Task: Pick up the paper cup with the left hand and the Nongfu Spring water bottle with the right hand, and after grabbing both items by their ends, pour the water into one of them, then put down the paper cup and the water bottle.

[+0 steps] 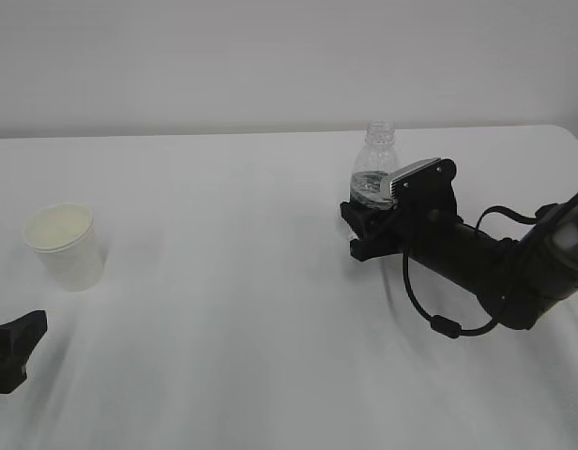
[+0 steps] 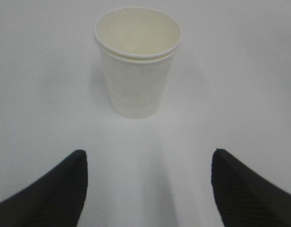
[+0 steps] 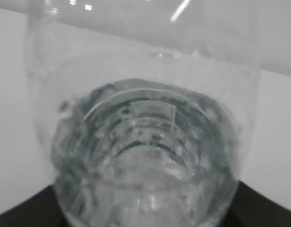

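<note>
The job has just begun. The cup (image 1: 66, 246) stands on the table (image 1: 251, 309) at 9 o'clock, mouth up, not picked up. The left gripper (image 2: 148, 182) waits near it, jaws spread wide, holding nothing. The bottle (image 1: 374, 173) stands straight up at 1 o'clock, neck up, water (image 3: 145, 161) inside. The right gripper (image 1: 366, 228) is around its lower part; the jaws squeeze it. Lifting, pouring and putting down are left.
</note>
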Robot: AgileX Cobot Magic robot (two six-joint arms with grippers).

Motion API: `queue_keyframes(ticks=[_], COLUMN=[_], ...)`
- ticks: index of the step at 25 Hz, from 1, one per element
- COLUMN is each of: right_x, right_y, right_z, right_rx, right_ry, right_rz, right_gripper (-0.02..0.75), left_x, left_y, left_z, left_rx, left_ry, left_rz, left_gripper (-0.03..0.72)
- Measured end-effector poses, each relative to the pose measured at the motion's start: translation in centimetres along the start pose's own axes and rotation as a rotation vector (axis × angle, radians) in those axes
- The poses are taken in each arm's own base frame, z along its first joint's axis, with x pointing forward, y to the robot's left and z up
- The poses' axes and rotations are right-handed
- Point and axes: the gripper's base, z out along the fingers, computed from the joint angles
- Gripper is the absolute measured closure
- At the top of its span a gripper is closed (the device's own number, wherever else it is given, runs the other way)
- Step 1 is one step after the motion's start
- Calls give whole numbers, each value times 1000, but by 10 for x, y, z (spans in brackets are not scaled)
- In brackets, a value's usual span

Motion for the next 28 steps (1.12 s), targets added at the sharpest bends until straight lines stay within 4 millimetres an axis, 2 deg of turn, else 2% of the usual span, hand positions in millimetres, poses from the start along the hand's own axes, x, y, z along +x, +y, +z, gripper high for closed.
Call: queue_keyframes(ticks=[11,28], right_x=[-9,-38], right_y=[0,5], right_z=[-2,-30], right_rx=[-11,-21], right_ry=[9,-22], right_rz=[-19,-38], right_gripper=[321,321], left_x=[0,0], left_y=[0,0], left_z=[0,0], left_rx=[0,0], left_ry=[0,0], left_rz=[0,0], left_gripper=[103,106])
